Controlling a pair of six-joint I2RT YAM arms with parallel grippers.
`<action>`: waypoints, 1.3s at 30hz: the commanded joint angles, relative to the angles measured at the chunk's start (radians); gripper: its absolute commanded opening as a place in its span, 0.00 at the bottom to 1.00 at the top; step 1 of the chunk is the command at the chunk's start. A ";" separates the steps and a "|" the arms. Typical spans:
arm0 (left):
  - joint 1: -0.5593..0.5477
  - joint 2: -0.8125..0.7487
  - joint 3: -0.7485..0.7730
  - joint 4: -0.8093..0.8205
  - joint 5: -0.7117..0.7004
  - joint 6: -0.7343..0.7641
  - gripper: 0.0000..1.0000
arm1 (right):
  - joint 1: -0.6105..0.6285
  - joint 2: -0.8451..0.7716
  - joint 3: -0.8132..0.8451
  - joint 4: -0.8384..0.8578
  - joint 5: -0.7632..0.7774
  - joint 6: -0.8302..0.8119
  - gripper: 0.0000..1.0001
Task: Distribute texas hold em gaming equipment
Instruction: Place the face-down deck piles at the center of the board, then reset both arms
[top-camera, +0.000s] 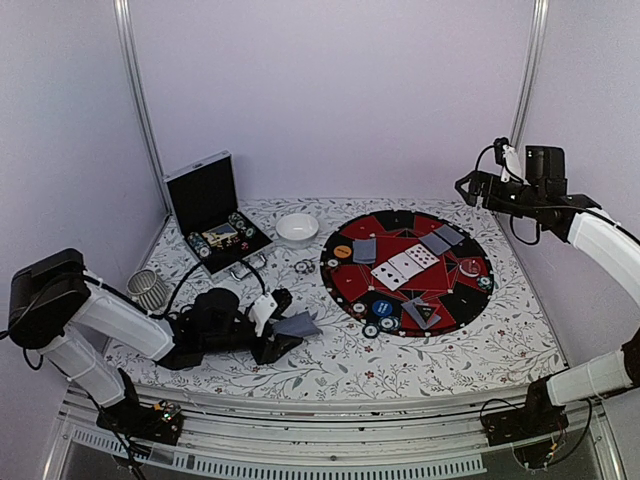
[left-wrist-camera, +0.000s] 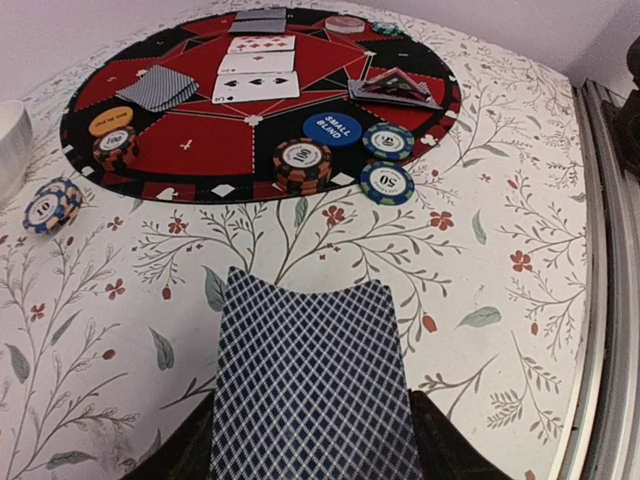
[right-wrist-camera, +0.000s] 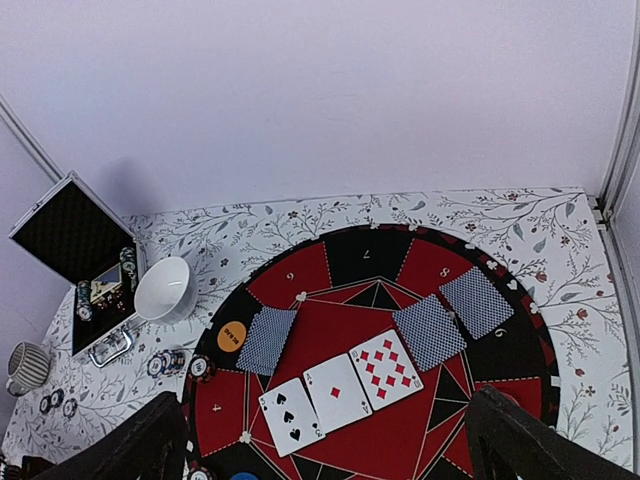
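1. A blue-backed playing card (left-wrist-camera: 312, 370) sits between the jaws of the left gripper (top-camera: 276, 340), low over the floral tablecloth (left-wrist-camera: 500, 300) and short of the round poker mat (left-wrist-camera: 190, 150), pinched by its edges.
2. The right gripper (top-camera: 470, 187) hangs high beyond the mat, jaws wide apart, empty.
3. We judge a slack hold the main risk — the card could drop short or flip face up.
4. A low approach could knock the striped chip stack (left-wrist-camera: 302, 163) or the "SMALL BLIND" disc (left-wrist-camera: 334, 127) at the mat's near edge.
5. That tablecloth looks soft enough to snag a card edge — pale lilac walls (top-camera: 330, 90) close in, with a black case (top-camera: 205, 195) and white bowl (top-camera: 297, 228) at back left.
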 joint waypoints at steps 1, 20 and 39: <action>-0.010 0.075 -0.033 0.209 0.019 -0.010 0.58 | 0.007 -0.075 -0.018 -0.029 -0.001 -0.009 0.99; -0.013 0.097 -0.126 0.282 0.000 -0.007 0.98 | 0.009 -0.109 -0.038 -0.038 -0.079 -0.004 0.99; 0.354 -0.438 0.082 -0.032 -0.645 0.129 0.98 | -0.271 -0.282 -0.611 0.656 -0.065 0.000 0.99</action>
